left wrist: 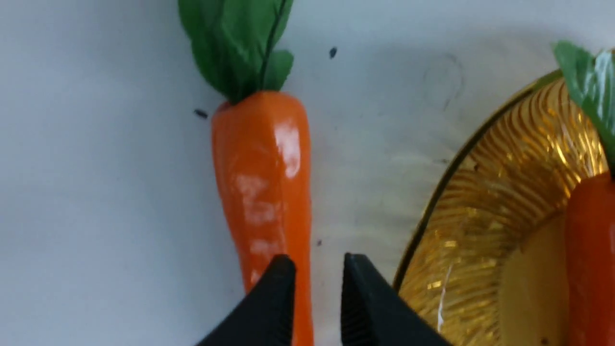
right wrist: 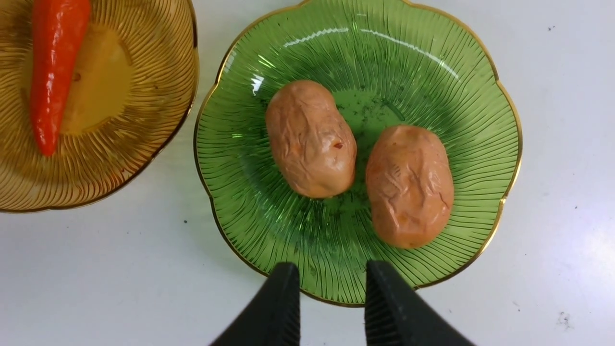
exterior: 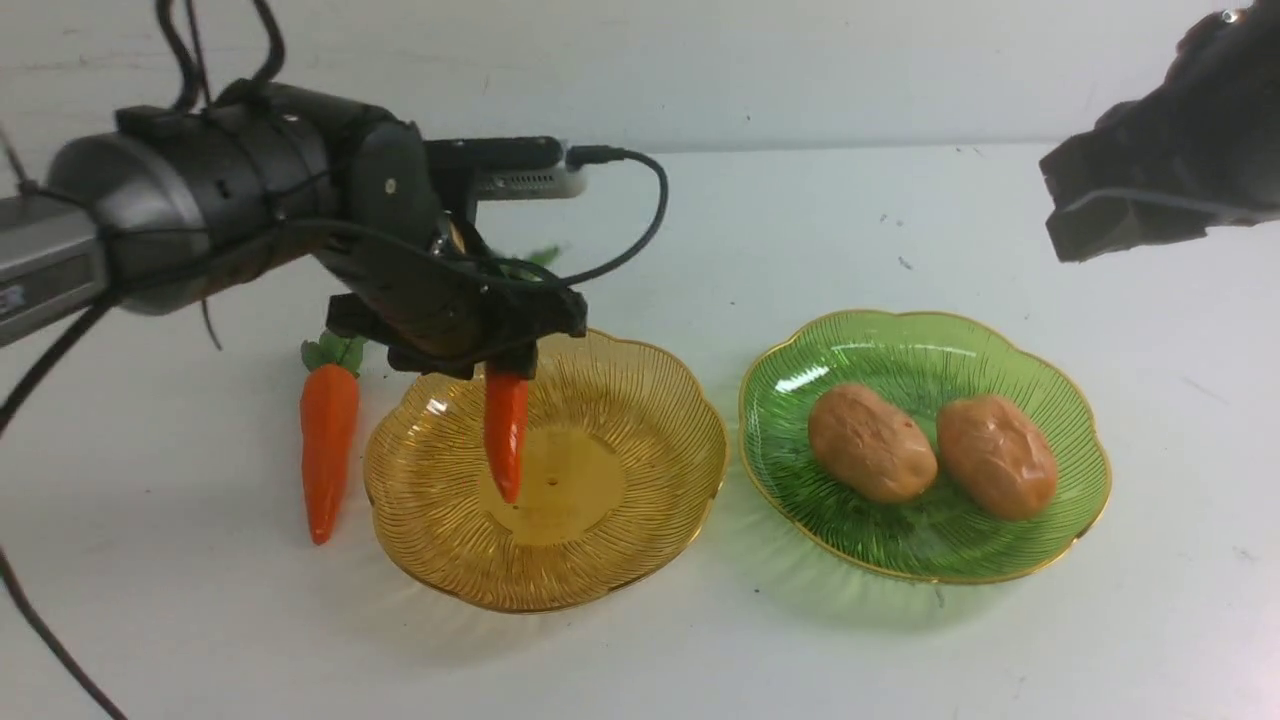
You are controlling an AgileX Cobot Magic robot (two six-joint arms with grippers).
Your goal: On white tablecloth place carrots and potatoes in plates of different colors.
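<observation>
While the potatoes (exterior: 870, 442) fill the green plate (exterior: 900, 345), one carrot (right wrist: 53, 81) lies in the amber plate (exterior: 630, 470), kept apart by kind. The other carrot (exterior: 328, 450) lies just beside that plate, toward the left edge of the table (exterior: 700, 660), near my left pincer (left wrist: 314, 262), which is narrowly parted and empty. My right pincer (right wrist: 331, 271) is likewise.

Front camera looks forward from between the arms over the white tablecloth (exterior: 900, 640); left wrist camera hangs close above a carrot (left wrist: 262, 182); right wrist camera, higher, overlooks the green plate (right wrist: 432, 62); all share the amber plate (exterior: 650, 410).
</observation>
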